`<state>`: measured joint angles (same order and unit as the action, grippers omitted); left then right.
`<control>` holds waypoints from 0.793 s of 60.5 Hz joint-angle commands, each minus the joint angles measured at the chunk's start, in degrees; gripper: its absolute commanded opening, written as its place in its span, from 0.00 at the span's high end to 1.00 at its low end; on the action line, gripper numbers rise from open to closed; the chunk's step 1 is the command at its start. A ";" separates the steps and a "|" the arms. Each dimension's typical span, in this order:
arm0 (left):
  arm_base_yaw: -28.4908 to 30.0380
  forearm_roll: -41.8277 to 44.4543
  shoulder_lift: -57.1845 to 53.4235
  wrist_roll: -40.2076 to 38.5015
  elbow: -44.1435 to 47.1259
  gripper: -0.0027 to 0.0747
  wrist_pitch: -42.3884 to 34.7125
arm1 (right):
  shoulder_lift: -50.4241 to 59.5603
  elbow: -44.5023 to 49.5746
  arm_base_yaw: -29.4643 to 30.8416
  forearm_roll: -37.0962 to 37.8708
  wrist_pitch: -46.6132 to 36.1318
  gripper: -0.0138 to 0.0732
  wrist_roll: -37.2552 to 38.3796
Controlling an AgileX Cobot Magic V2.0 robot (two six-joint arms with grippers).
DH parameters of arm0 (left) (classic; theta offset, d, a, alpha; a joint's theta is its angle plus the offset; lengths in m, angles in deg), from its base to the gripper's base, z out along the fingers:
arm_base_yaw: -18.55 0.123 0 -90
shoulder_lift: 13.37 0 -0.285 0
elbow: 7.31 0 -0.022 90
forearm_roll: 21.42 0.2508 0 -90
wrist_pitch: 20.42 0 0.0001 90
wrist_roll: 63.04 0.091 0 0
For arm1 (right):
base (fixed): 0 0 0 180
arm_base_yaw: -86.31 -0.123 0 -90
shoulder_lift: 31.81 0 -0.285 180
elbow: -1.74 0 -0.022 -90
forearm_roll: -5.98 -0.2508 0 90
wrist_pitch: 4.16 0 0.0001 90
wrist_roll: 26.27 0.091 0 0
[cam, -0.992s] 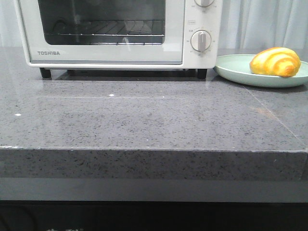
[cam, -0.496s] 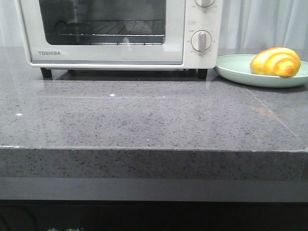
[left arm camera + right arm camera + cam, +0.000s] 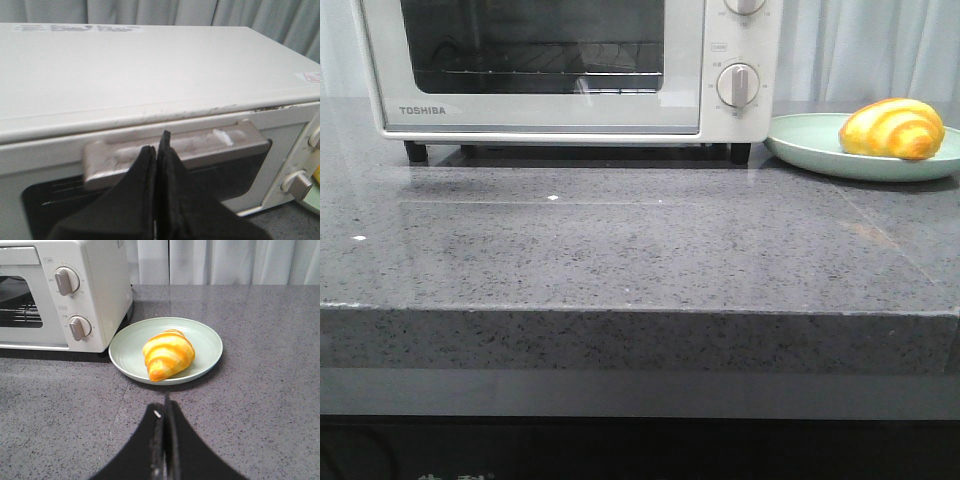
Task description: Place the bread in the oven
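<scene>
The white Toshiba oven [image 3: 710, 110] stands at the back left of the counter, its glass door up. In the left wrist view my left gripper [image 3: 157, 142] is shut, with its tips in front of the silver door handle [image 3: 210, 145] at the top of the oven [image 3: 150, 65]; nothing shows between the fingers. The bread [image 3: 892, 128], a golden striped roll, lies on a pale green plate [image 3: 800, 140] right of the oven. My right gripper [image 3: 165, 407] is shut and empty, above the counter just short of the plate [image 3: 205, 340] and the bread [image 3: 168, 354]. Neither gripper shows in the front view.
The oven's dials [image 3: 737, 84] face forward on its right side, close to the plate. The grey stone counter [image 3: 620, 250] ends at a front edge near me. Pale curtains [image 3: 225, 260] hang behind.
The oven door's window and the Toshiba label have shifted very slightly, and the reflections in the glass differ. The bread and plate have not moved.
</scene>
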<state>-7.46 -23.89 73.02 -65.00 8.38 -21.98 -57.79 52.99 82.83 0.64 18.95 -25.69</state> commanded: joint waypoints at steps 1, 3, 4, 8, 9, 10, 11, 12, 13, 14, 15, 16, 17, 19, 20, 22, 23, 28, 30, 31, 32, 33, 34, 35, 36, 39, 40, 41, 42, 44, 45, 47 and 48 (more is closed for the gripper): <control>-1.35 -0.03 1.46 0.03 -5.67 0.99 -5.10 | -0.98 -2.12 -0.02 0.40 -3.56 0.91 -0.57; -1.50 -0.03 2.43 0.03 -6.89 0.99 -5.10 | -0.98 -2.12 -0.02 0.40 -3.41 0.91 -0.57; -1.50 -0.03 2.93 0.03 -7.53 0.99 -5.10 | -0.98 -2.12 -0.02 0.40 -3.33 0.91 -0.57; -1.50 -0.03 4.17 0.03 -9.05 0.99 -5.10 | -0.98 -2.12 -0.02 0.40 -2.86 0.91 -0.57; -1.50 -0.03 4.42 0.03 -9.17 0.99 -5.10 | -0.98 -2.12 -0.02 0.40 -2.70 0.91 -0.57; -1.50 -0.03 4.63 0.03 -9.33 0.99 -5.10 | -0.98 -2.12 -0.02 0.40 -2.65 0.91 -0.57; -1.50 -0.03 4.85 0.03 -9.49 0.99 -5.10 | -0.98 -2.12 -0.02 0.40 -2.50 0.91 -0.57; -1.50 -0.03 4.90 0.03 -9.60 0.99 -5.10 | -0.98 -2.12 -0.02 0.40 -2.45 0.91 -0.57; -1.50 -0.03 4.94 0.03 -9.58 0.99 -4.98 | -0.98 -2.12 -0.02 0.40 -2.37 0.91 -0.57; -1.50 -0.03 5.04 0.03 -9.58 0.99 -4.84 | -0.98 -2.12 -0.02 0.40 -2.37 0.91 -0.57; -1.50 -0.03 5.04 0.03 -9.58 0.99 -4.50 | -0.98 -2.12 -0.02 0.40 -2.37 0.91 -0.57; -1.50 -0.03 5.15 0.03 -9.58 0.99 -4.19 | -0.98 -2.12 -0.02 0.40 -2.37 0.91 -0.57; -1.50 -0.03 5.15 0.03 -9.58 0.99 -3.74 | -0.98 -2.12 -0.02 0.40 -2.37 0.91 -0.57; -1.50 -0.03 5.15 0.03 -9.58 0.99 -2.72 | -0.98 -2.12 -0.02 0.40 -2.37 0.91 -0.57; -1.50 -0.03 5.15 0.03 -9.58 0.99 -2.18 | -0.98 -2.12 -0.02 0.40 -2.37 0.91 -0.57; -1.50 -0.03 5.15 0.03 -9.58 0.99 -0.44 | -0.98 -2.12 -0.02 0.40 -2.37 0.91 -0.57; -1.50 -0.03 5.15 0.03 -9.58 0.99 0.21 | -0.98 -2.12 -0.02 0.40 -2.37 0.91 -0.57; -1.50 -0.03 5.15 0.03 -9.58 0.99 3.64 | -0.98 -2.12 -0.02 0.40 -2.37 0.91 -0.57; -1.50 -0.03 5.15 0.03 -9.58 0.99 5.18 | -0.98 -2.12 -0.02 0.40 -2.44 0.91 -0.57; -1.60 -0.03 5.15 0.03 -9.58 0.99 5.79 | -0.98 -2.12 -0.02 0.40 -2.44 0.91 -0.57; -1.75 -0.03 5.15 0.03 -9.58 0.99 6.71 | -0.98 -2.12 -0.02 0.40 -2.44 0.91 -0.57; -1.89 -0.03 5.15 0.03 -9.58 0.99 7.35 | -0.98 -2.12 -0.02 0.40 -2.44 0.91 -0.57; -2.06 -0.03 5.15 0.03 -9.58 0.99 8.02 | -0.98 -2.12 -0.02 0.40 -2.44 0.91 -0.57; -2.07 -0.03 5.15 0.03 -9.58 0.99 8.68 | -0.98 -2.12 -0.02 0.40 -2.44 0.91 -0.57; -2.23 -0.03 5.15 0.03 -9.58 0.99 9.30 | -0.98 -2.12 -0.02 0.40 -2.44 0.91 -0.57; -2.98 -0.03 5.15 0.03 -9.58 0.99 11.59 | -0.98 -2.12 -0.02 0.40 -2.44 0.91 -0.57; -3.24 -0.03 5.15 0.03 -9.58 0.99 12.26 | -0.98 -2.12 -0.02 0.40 -2.44 0.91 -0.57; -3.51 -0.03 5.15 0.03 -9.58 0.99 13.27 | -0.98 -2.12 -0.02 0.40 -2.44 0.91 -0.57; -3.83 -0.03 5.00 0.03 -9.58 0.99 13.89 | -0.98 -2.12 -0.02 0.40 -2.44 0.91 -0.57; -4.75 -0.03 4.73 0.32 -9.58 0.99 15.01 | -0.98 -2.12 -0.02 0.40 -2.44 0.91 -0.57; -5.22 -0.03 4.58 0.45 -9.46 0.99 15.83 | -0.98 -2.12 -0.02 0.40 -2.44 0.91 -0.57; -6.50 -0.03 4.00 0.61 -9.15 0.99 16.71 | -0.98 -2.12 -0.02 0.40 -2.44 0.91 -0.57; -7.34 -0.03 3.50 0.61 -8.61 0.99 17.43 | -0.98 -2.12 -0.02 0.40 -2.44 0.91 -0.57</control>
<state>-11.68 -23.43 78.64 -64.61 -0.35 -9.44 -57.88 52.99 82.83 0.64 20.84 -25.80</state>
